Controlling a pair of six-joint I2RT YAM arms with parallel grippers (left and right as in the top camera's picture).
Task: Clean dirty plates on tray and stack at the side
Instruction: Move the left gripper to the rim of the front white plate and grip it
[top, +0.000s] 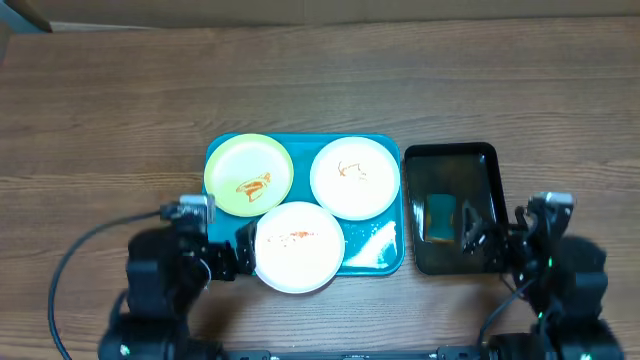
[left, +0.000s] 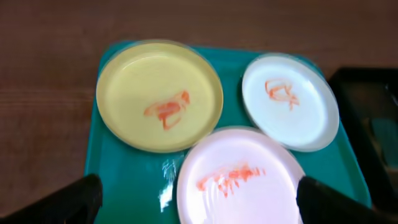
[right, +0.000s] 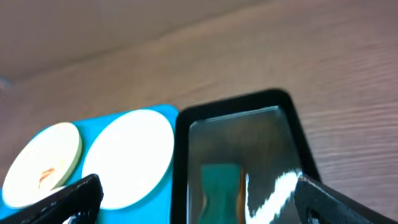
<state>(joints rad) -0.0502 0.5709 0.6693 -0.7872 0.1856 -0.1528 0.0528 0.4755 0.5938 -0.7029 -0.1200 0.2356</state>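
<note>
Nearest, the near white plate (top: 297, 246), smeared orange, overhangs the front rim of the teal tray (top: 302, 150). Behind it on the tray sit the smeared yellow-green plate (top: 248, 173) and the far white plate (top: 354, 176). The left hand (top: 240, 258) is spread and empty beside the near plate. The right hand (top: 478, 238) is spread and empty at the black tray (top: 495, 190), which holds a green sponge (top: 440, 217). All of it rests on a brown wood-grain tabletop (top: 120, 110).
</note>
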